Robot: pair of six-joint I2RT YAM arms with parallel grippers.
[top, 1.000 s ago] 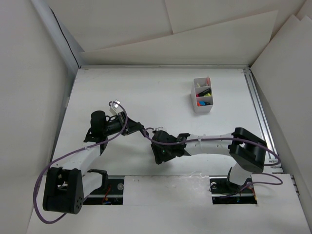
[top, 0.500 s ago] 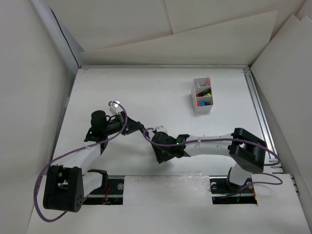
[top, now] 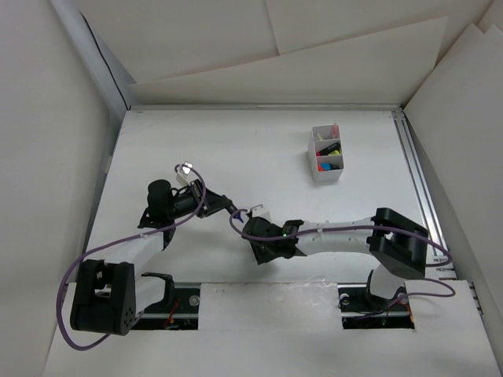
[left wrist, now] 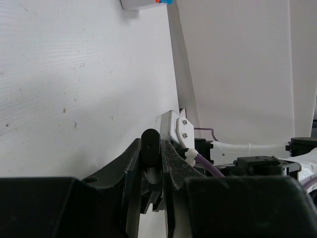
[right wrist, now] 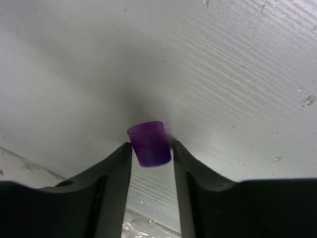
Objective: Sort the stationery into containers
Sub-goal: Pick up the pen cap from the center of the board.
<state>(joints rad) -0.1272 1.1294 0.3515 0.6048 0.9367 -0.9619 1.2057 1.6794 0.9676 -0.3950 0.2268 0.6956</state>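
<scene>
A small purple cap (right wrist: 149, 144) stands on the white table between the fingertips of my right gripper (right wrist: 151, 149). The left finger touches it and a thin gap shows at the right finger, so the jaws are still open. From above, the right gripper (top: 262, 253) points down at the table near the front centre, hiding the cap. My left gripper (left wrist: 150, 148) is shut on a black highlighter barrel (left wrist: 150, 140), whose rounded end sticks out past the fingers. It hovers just left of the right wrist (top: 230, 212). The white divided container (top: 328, 176) holds several coloured pieces at the back right.
A corner of the container (left wrist: 141, 5) shows at the top of the left wrist view. White walls enclose the table on three sides. A metal rail (top: 415, 173) runs along the right edge. Purple cables loop off both arms.
The right gripper has shifted slightly right and its jaws have narrowed around the purple cap. The left gripper has stayed shut on the black barrel, nearly still.
</scene>
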